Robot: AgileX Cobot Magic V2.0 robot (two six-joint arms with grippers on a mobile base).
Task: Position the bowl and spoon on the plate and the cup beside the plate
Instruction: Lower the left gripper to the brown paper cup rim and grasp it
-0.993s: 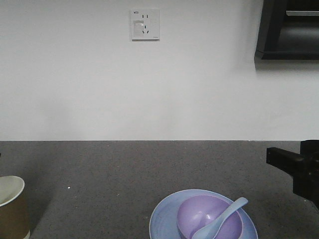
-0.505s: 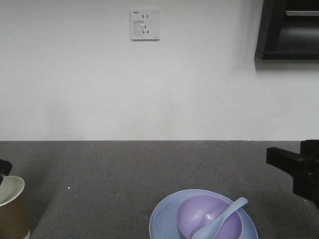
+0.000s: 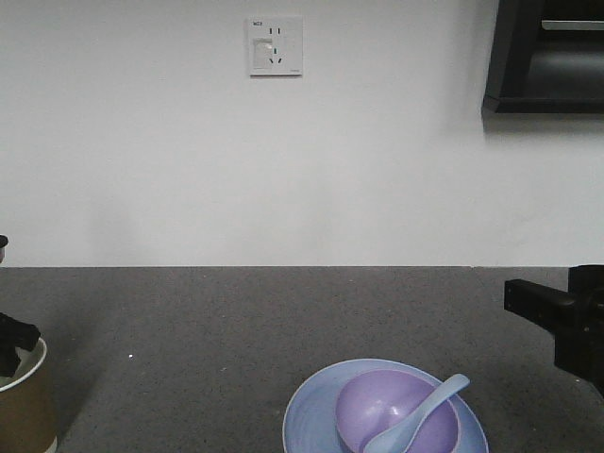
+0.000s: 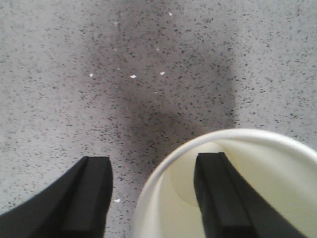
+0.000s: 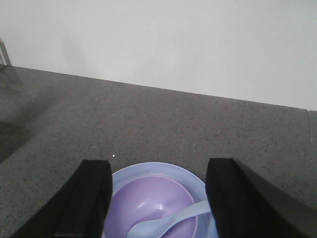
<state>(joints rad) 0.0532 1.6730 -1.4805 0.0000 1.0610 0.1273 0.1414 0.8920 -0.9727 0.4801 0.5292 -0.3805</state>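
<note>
Four task items are sitting on the dark speckled stone countertop [image 3: 245, 330]. The small round lavender-purple plastic bowl [image 3: 396, 408] is resting inside the round, shallow, light blue plastic plate [image 3: 307, 411] at the near edge of the front view, right of centre. The short pale blue-grey plastic spoon [image 3: 420, 415] is lying in the bowl, its handle leaning over the bowl's right rim. The tapered brown paper cup [image 3: 24, 406] with a white rim and cream inside is standing upright at the far left, well apart from the plate.

The left gripper [image 4: 153, 198] is straddling the cup's wall: one black finger [image 4: 218, 193] is sitting inside the cup and the other outside it, with the jaws spread and a gap showing between the outer finger and the rim. The right gripper [image 5: 158, 198] is hanging above the plate and bowl, its fingers wide apart and gripping nothing.

A white wall socket [image 3: 275, 45] is showing on the wall behind the countertop.
</note>
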